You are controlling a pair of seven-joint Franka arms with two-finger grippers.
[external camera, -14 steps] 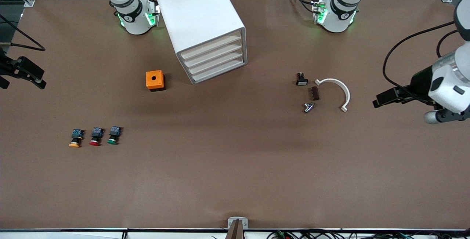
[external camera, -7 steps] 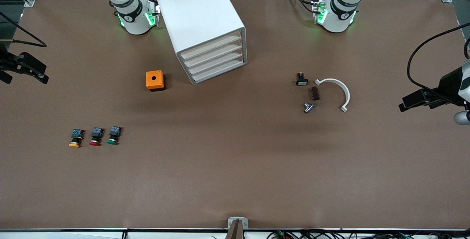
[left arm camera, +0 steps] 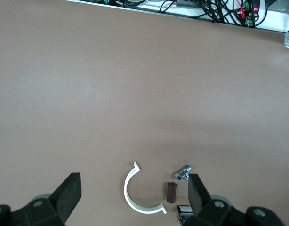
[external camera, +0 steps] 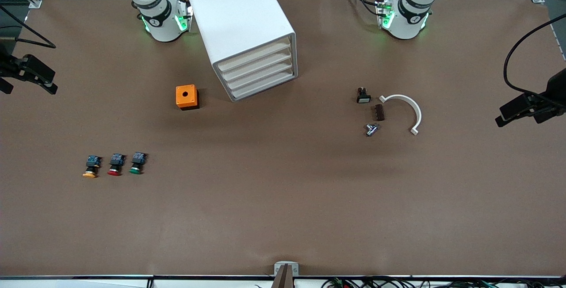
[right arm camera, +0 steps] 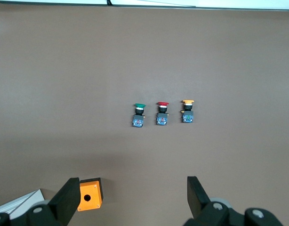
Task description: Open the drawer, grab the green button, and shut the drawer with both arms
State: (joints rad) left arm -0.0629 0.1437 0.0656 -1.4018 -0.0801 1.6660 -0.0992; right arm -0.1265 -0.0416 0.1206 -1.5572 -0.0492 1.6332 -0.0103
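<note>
White drawer (external camera: 256, 67) shut, green button (external camera: 137, 163) untouched; left gripper (left arm camera: 132, 193) and right gripper (right arm camera: 130, 193) fingers wide apart, empty

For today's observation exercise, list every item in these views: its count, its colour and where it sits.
cabinet: one, white, four shut drawers, between the arm bases.
orange box: one, beside the cabinet.
green button: one, in a row with the red button and yellow button, nearer the camera.
white curved clip: one, toward the left arm's end, beside three small parts.
left end effector: black, open, raised.
right end effector: black, open, raised.
</note>
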